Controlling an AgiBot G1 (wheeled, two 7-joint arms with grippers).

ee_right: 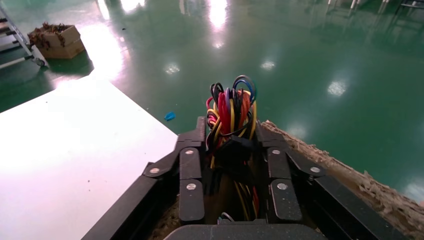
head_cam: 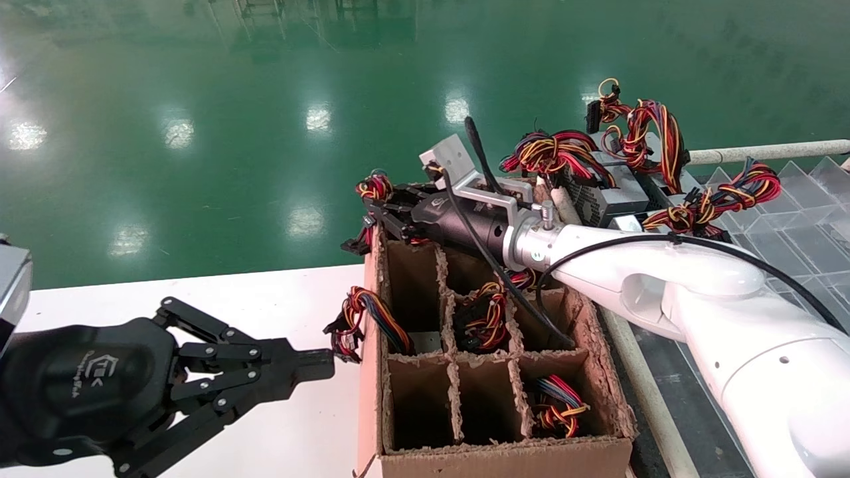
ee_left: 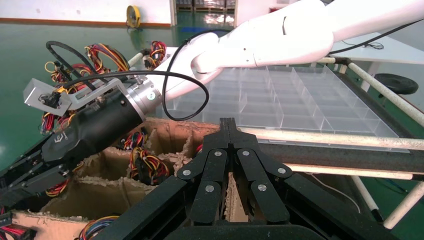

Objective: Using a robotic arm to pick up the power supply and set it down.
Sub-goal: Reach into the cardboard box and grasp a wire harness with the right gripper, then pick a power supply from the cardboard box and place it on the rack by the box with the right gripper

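My right gripper (head_cam: 373,214) reaches over the far left corner of the cardboard divider box (head_cam: 491,458). Its fingers (ee_right: 192,150) stand on both sides of a power supply's wire bundle (ee_right: 231,107) of red, yellow, orange and black leads, closing on it. The grey body of that power supply is hidden below the jaws. The same gripper (ee_right: 230,127) shows the bundle sticking out past its tips. My left gripper (head_cam: 325,364) hovers over the white table (head_cam: 279,292) just left of the box, shut and empty, its fingertips (ee_left: 228,125) pressed together.
Other compartments hold more wire bundles (head_cam: 485,318) (head_cam: 558,405), and one bundle (head_cam: 365,318) hangs over the left wall. Several grey power supplies (head_cam: 611,189) are piled behind the box. A clear plastic divider tray (head_cam: 790,219) lies on the right. Green floor lies beyond.
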